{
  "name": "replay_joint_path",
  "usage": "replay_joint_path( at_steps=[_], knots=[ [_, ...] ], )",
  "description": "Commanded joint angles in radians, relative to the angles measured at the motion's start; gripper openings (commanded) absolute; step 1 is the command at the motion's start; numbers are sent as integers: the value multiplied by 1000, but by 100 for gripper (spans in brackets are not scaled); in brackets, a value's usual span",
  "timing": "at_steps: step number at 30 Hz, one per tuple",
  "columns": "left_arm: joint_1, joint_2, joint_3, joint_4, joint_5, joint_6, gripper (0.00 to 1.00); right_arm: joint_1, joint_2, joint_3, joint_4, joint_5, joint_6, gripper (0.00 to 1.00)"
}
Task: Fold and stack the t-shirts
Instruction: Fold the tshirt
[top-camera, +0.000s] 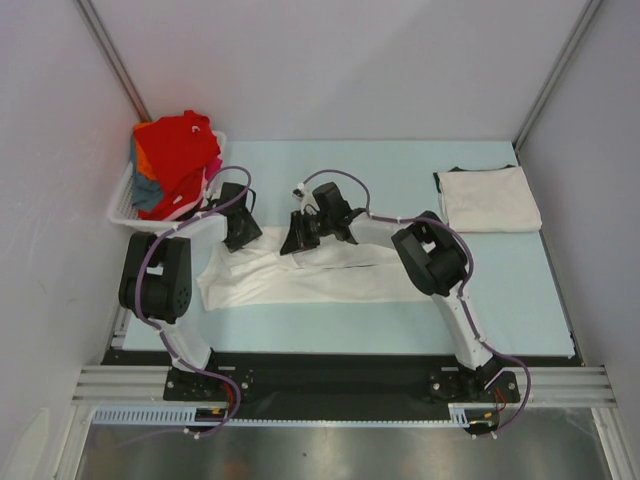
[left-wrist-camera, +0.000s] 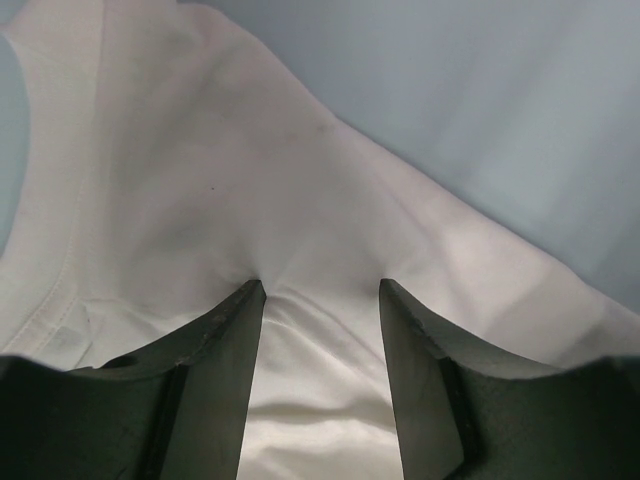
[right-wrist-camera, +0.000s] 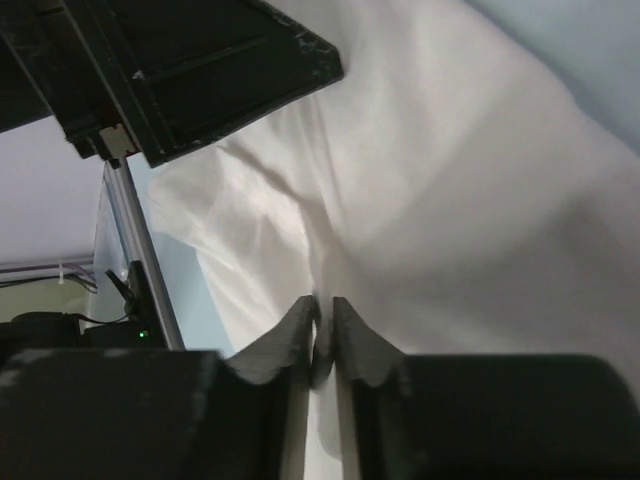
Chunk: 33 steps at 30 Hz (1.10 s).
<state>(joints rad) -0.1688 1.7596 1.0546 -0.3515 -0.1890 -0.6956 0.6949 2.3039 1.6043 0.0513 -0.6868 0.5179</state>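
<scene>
A white t-shirt (top-camera: 320, 280) lies spread out across the middle of the light-blue table (top-camera: 400, 170). My left gripper (top-camera: 240, 240) stands over its upper left part. In the left wrist view this gripper (left-wrist-camera: 322, 285) is open, both fingertips pressing down on the white cloth (left-wrist-camera: 200, 180), which wrinkles between them. My right gripper (top-camera: 298, 240) is over the shirt's left part, a little to the right of the left one. The right wrist view shows it (right-wrist-camera: 325, 305) shut on a pinched ridge of the white t-shirt (right-wrist-camera: 450, 200).
A folded off-white t-shirt (top-camera: 488, 198) rests at the back right. At the back left a white slatted basket (top-camera: 125, 205) holds a heap of red (top-camera: 180, 150), orange, blue-grey and pink tees. The left arm's dark housing (right-wrist-camera: 200, 70) hangs close to the right gripper.
</scene>
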Motion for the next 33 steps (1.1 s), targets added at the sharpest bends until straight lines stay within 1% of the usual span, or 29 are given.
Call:
replay_joint_path(
  at_steps=[1, 2, 3, 4, 8, 13, 17, 19, 21, 22, 24, 25, 26, 28, 31, 33],
  knots=[
    [3, -17, -2, -17, -15, 22, 56, 11, 0, 25, 58, -80, 30, 15],
    [3, -14, -1, -17, -20, 22, 56, 9, -14, 11, 71, -89, 36, 5],
    [3, -12, -1, -17, -21, 22, 56, 9, -23, -4, 106, -115, 54, 1],
    [3, -12, -4, -17, -21, 21, 56, 9, -35, -44, 128, -131, 60, 0],
    [3, -8, -2, -14, -18, 19, 56, 9, -80, -124, 174, -187, 87, 0],
    [3, -3, -1, -14, -17, 21, 56, 6, -165, -248, 208, -209, 79, 0],
    [3, -6, -1, -14, -20, 21, 56, 5, -221, -355, 237, -235, 79, 4],
    [3, -6, -2, -14, -21, 22, 56, 6, -244, -377, 223, -244, 70, 6],
    [3, -8, -1, -14, -27, 22, 56, 9, -258, -405, 185, -243, 39, 23],
    [3, -12, -2, -14, -26, 22, 56, 11, -276, -414, 174, -241, 19, 36],
    [3, -14, -5, -15, -24, 24, 56, 14, -291, -443, 147, -238, 1, 37],
    [3, -15, -7, -15, -24, 24, 56, 14, -297, -452, 136, -238, -8, 39],
    [3, -17, -7, -15, -26, 25, 56, 12, -313, -458, 122, -226, -15, 44],
    [3, -23, -7, -15, -26, 25, 56, 9, -328, -466, 102, -208, -32, 46],
    [-1, -44, -15, -14, -17, 28, 56, 12, -353, -457, 116, -174, -24, 52],
    [-12, -63, -18, -12, -18, 33, 56, 18, -366, -437, 128, -136, -16, 59]
  ],
)
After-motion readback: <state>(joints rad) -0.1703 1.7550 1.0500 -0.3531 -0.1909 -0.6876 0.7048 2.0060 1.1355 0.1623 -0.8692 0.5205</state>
